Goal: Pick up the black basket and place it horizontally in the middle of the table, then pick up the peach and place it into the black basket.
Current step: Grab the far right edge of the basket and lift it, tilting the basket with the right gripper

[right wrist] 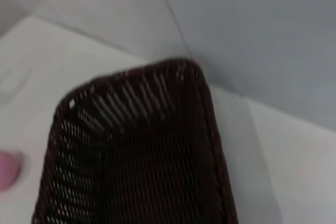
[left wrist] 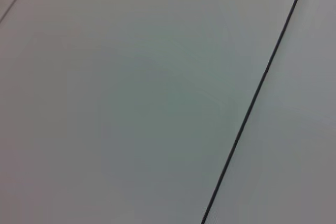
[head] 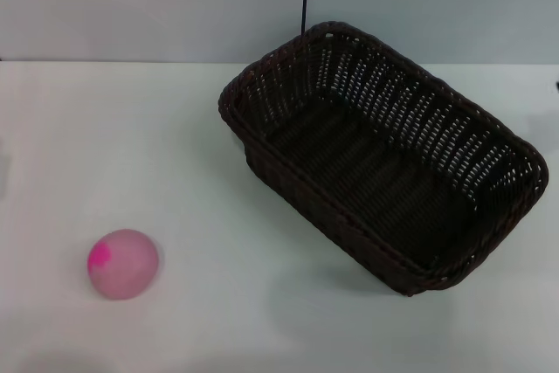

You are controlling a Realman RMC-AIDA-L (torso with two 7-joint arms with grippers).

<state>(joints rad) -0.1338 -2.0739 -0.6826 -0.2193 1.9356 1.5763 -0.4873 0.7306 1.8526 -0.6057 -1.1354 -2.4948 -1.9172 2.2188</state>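
- The table is the biggest thing here: a plain white top filling most of the head view, meeting a pale grey wall along its far edge, with a thin dark cord or seam running up the wall at about 12 o'clock.
- The black basket sits toward 2 o'clock, empty and upright, but skewed so its long sides run from 11 to 5 o'clock. That slant and its off-centre spot are likely why it must be lifted and set straight in the middle first.
- The peach rests alone on the table at 8 o'clock, well apart from the basket, magenta patch facing 9 o'clock.
- Neither gripper appears anywhere, so whether the jaws are released or clenched cannot be told; the right wrist view looks down over one basket corner.
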